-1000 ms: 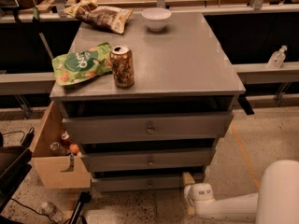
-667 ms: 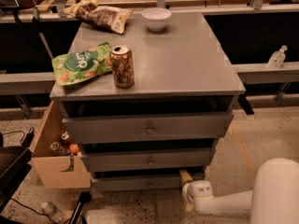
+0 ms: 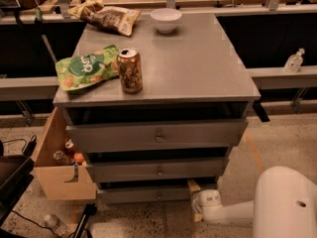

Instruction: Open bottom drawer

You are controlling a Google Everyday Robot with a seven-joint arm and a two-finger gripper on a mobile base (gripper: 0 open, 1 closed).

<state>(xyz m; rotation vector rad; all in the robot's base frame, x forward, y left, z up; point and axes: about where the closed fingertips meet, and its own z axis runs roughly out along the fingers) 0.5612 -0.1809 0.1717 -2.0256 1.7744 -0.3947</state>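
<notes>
bottom drawer [image 3: 129, 196]: lowest of three grey fronts under the table [image 3: 198, 68], just above the floor; slimmest front; appears shut or close to it.
Small round knob [image 3: 159, 195] sits at centre of the front, dim but visible.
Handling, as judged: rigid panel on slides; light to moderate pull; not fragile; knob small and probably smooth, so slip is expected if pinched shallow.
Hold is to be taken on the knob, closed on it from both sides; pull straight out along the slide axis; an off-axis pull is likely to bind it.
claw [image 3: 195, 202] is low at the right end of the bottom drawer front, near the floor, roughly at knob height but off to its right; nothing is seen held; it is almost fully open.
White arm [image 3: 277, 202] enters from lower right.
middle drawer [image 3: 158, 170] and top drawer [image 3: 158, 136] are directly above; not to be touched.
On the table: can [image 3: 130, 71] upright; green snack bag [image 3: 81, 73]; brown chip bag [image 3: 106, 18]; white bowl [image 3: 166, 20]; a jerky pull could tip the can.
Cardboard box [image 3: 52, 180] stands on the floor to the left.
</notes>
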